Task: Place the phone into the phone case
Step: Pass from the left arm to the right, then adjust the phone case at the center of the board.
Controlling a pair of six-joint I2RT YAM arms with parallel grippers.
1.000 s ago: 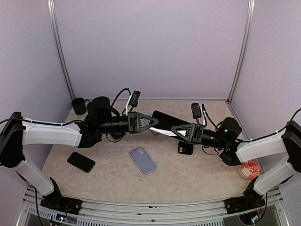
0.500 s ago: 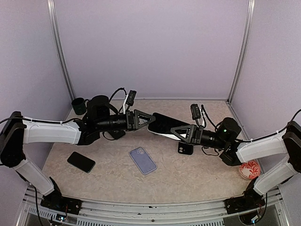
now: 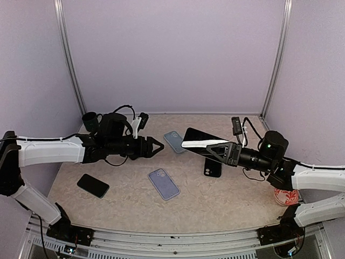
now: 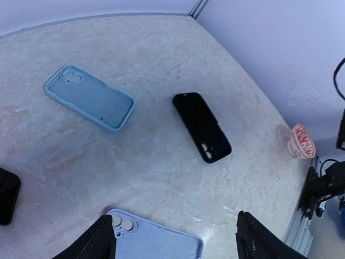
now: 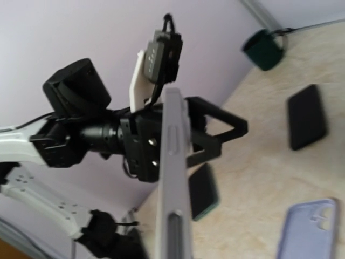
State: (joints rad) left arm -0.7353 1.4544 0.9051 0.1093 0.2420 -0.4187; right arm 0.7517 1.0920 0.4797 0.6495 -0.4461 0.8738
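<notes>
My left pincer [image 3: 159,146] hangs spread and empty beyond and left of the lilac case [image 3: 163,183]. Beyond and right of that case the phone [image 3: 199,136] is held clear of the surface [image 3: 124,199], pinched near its right end by my right pincer [image 3: 214,145]. I judge it a stiff, slick slab, light but easy to twist loose and best gripped across its long edges. My right wrist view shows it edge-on and blurred, so its upward face and my pad contact stay hidden.

phone [image 3: 200,135]: black screen, pale edge, held aloft, tilted | blue case [image 3: 173,142]: flat, hollow up, far centre | lavender case [image 3: 163,184]: flat, near centre
</notes>
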